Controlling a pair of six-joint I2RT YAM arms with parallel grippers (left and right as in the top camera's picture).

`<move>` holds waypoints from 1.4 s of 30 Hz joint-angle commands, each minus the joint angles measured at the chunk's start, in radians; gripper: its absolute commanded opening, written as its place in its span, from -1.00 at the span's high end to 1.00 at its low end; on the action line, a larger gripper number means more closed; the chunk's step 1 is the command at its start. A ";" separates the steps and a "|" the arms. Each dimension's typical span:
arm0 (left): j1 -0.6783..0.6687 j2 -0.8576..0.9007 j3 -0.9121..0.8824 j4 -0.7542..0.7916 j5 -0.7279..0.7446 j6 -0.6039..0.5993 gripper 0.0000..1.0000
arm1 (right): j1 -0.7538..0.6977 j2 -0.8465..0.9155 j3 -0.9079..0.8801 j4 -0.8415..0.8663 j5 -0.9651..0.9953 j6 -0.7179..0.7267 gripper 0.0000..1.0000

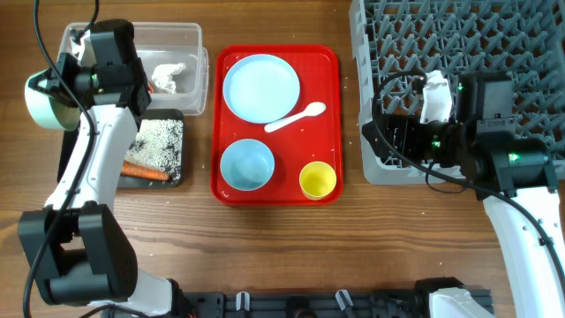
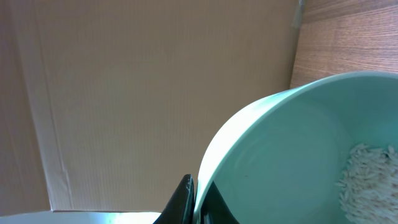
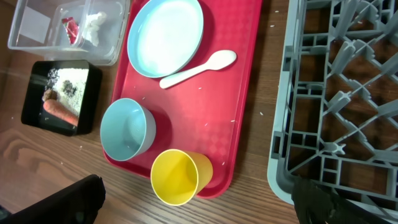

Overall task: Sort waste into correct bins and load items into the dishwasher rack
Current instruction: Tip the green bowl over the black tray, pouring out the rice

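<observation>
We judge the step in hand to be tipping rice out of the green bowl (image 1: 40,99) into the black tray (image 1: 184,146). Our left hand (image 2: 196,200) is clamped on the bowl's rim, holding it tilted at the surface's left edge, up over the tray. Rice (image 2: 367,180) sits inside, so the next move calls for tipping the bowl further. Our right hand (image 1: 378,126) gapes empty beside the rack (image 1: 494,35).
</observation>
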 commanded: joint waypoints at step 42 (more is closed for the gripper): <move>-0.076 0.011 0.000 0.247 -0.190 0.209 0.92 | 0.000 0.008 -0.001 -0.036 0.010 -0.021 -0.99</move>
